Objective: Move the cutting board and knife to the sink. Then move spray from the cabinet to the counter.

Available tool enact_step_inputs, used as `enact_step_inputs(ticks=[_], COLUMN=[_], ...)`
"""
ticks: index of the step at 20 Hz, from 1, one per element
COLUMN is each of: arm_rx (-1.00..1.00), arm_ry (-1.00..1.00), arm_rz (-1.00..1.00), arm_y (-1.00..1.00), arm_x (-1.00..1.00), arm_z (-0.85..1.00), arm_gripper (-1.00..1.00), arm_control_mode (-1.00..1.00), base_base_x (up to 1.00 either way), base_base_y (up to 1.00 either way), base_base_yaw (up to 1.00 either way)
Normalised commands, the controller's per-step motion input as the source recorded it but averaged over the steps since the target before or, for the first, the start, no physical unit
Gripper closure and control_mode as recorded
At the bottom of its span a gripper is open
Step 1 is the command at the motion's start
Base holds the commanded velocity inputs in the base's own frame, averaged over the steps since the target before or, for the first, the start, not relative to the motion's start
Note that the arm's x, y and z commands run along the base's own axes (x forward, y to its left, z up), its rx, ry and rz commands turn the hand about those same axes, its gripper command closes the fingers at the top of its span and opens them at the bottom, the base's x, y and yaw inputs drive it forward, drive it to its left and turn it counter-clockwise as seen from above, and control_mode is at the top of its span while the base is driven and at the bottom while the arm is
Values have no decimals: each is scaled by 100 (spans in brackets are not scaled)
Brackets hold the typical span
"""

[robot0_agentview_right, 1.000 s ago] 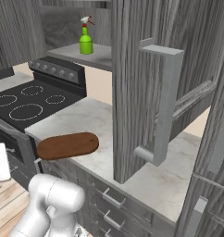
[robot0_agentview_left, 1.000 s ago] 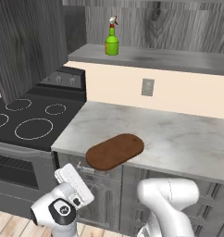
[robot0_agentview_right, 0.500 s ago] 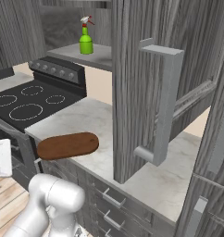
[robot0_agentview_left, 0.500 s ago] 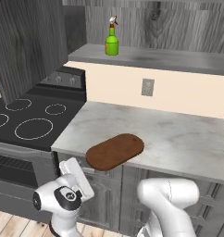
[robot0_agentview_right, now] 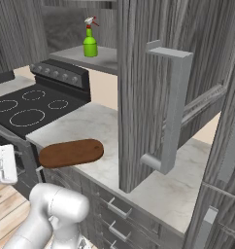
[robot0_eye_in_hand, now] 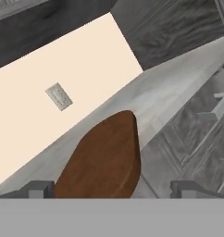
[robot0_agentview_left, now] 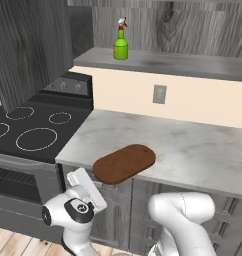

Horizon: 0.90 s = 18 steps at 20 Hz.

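Reddish-brown board (robot0_agentview_left: 124, 163) lies flat on marble bench (robot0_agentview_left: 193, 145), one rounded end jutting past the front edge, near the stove (robot0_agentview_left: 28, 127) side. Tool (robot0_eye_in_hand: 112, 187) spread wide, pinching nothing; it sits low in front of the bench, above the edge, looking across and down at the board's top face. Green spray (robot0_agentview_left: 121, 44) stands upright on the cabinet shelf (robot0_agentview_left: 168, 61), well apart from the board. Cabinet door (robot0_agentview_right: 148, 92) stands open. Wall outlet (robot0_agentview_left: 159, 94) behind bench.
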Motion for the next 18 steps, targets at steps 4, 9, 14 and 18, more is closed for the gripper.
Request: enact_step_inputs(ticks=[4, 9, 14, 18], arm_rx=[0, 4, 9, 11], arm_ry=[-11, -3, 0, -2], arm_rz=[0, 0, 0, 0], arm_y=[-3, -8, 0, -4], arm_x=[0, 0, 0, 0], arm_z=[0, -6, -24, -15], arm_gripper=[-100, -100, -100, -100], arm_control_mode=[-100, -100, -100, -100], base_base_x=[0, 0, 0, 0], base_base_y=[0, 0, 0, 0], base_base_yaw=[0, 0, 0, 0])
